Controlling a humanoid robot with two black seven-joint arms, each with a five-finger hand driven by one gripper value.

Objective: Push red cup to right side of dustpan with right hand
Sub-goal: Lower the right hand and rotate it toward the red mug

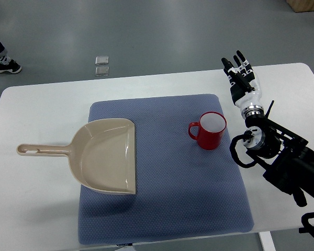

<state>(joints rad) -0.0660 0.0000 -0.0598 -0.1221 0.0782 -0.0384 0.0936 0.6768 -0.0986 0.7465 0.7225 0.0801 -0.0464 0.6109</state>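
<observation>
At the picture's top left edge a person's shoe (4,66) stands on the grey floor, the leg above it cut off by the frame. The white table (36,209) runs out of view at its left and right sides, so its near corners are not seen, and the blue mat (188,193) spread over its middle has its near edge almost at the frame's bottom.

On the mat's left part lies the beige dustpan (105,155), its long axis running left to right: the thin handle reaches out over the mat's left edge onto bare table, and the wide open mouth faces right. To its right, well apart and nearer the mat's far right corner, the red cup (209,130) stands upright, mouth up, its handle pointing left toward the dustpan. The mat between cup and dustpan is bare.

Beyond the table's far edge two small square pieces (102,65) lie on the floor, too small to identify.

Past the mat's right edge the right hand (242,78) rests over the table's far right corner, fingers straight and loosely spread toward the far edge, holding nothing, apart from the cup. Its dark forearm leaves the frame at the lower right.
</observation>
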